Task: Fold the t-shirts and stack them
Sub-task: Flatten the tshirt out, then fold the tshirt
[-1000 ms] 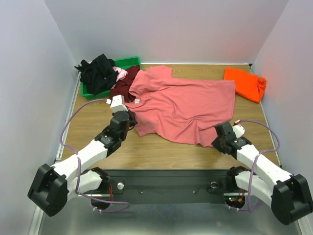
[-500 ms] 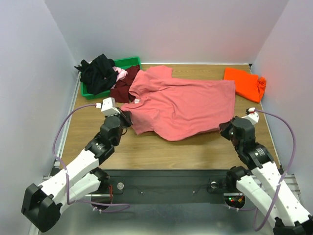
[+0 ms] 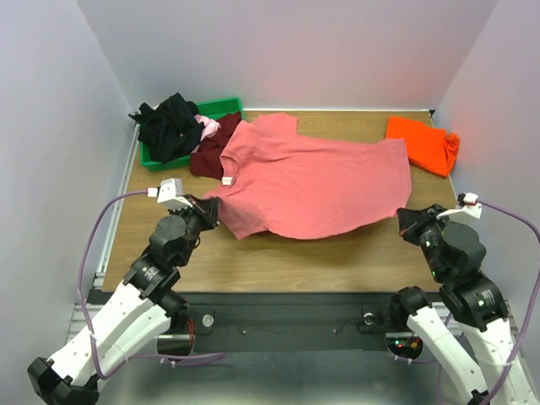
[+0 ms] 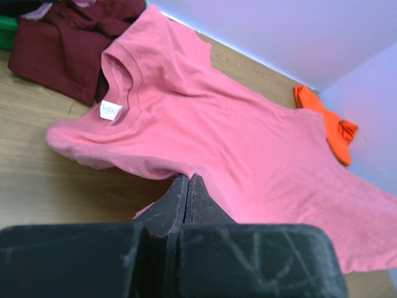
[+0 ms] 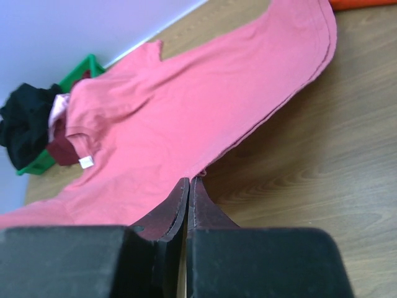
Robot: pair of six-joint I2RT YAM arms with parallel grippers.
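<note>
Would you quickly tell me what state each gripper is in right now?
Left gripper: closed, pinching the pink shirt at its edge by the sleeve.
Right gripper: closed, pinching the same shirt's edge.

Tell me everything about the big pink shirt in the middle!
The salmon-pink t-shirt looks like soft cotton, with short sleeves, a round neck and a small white neck label. It is spread out with its near side held up off the wooden table, neck to the left and hem to the right, with a few gentle wrinkles. The left end effector is shut on its near edge by the sleeve, and the right end effector on its near hem corner. Its collar side touches the maroon shirt.
</note>
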